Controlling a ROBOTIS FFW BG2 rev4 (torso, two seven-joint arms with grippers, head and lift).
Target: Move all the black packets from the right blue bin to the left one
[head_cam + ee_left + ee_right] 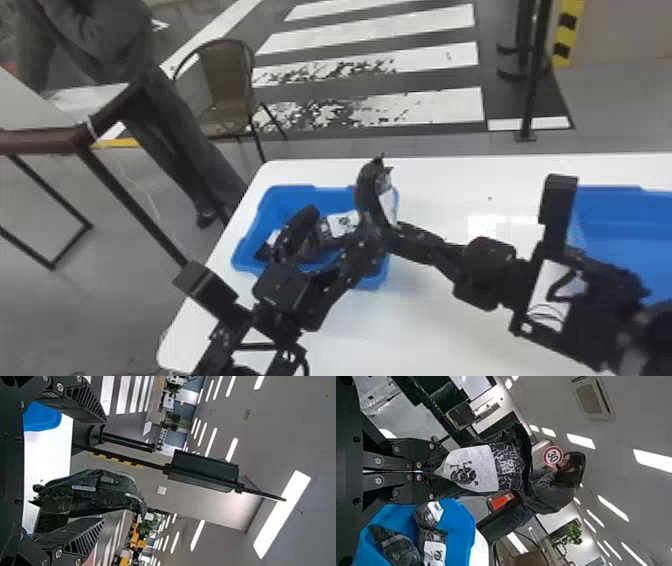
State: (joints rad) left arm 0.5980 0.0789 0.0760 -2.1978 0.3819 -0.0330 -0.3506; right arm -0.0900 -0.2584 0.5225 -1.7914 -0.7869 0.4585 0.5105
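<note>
My left gripper (340, 216) stands open over the left blue bin (280, 196). From the right, my right gripper (397, 234) is shut on the end of a black packet (368, 184), tilted up above that bin's right side. In the left wrist view, this packet's dark back (91, 489) lies by one finger of the left gripper (105, 470); contact cannot be told. The right wrist view has the right gripper (440, 471) pinching the packet (508, 465) by its white-labelled end. Black packets (395, 546) lie in the left bin (462, 528).
The right blue bin (615, 210) is at the table's right side, partly behind the right arm. Both arms cross the white table (440, 330) and come close together at the left bin. Beyond the table's left edge stand a dark frame (130, 200) and a person.
</note>
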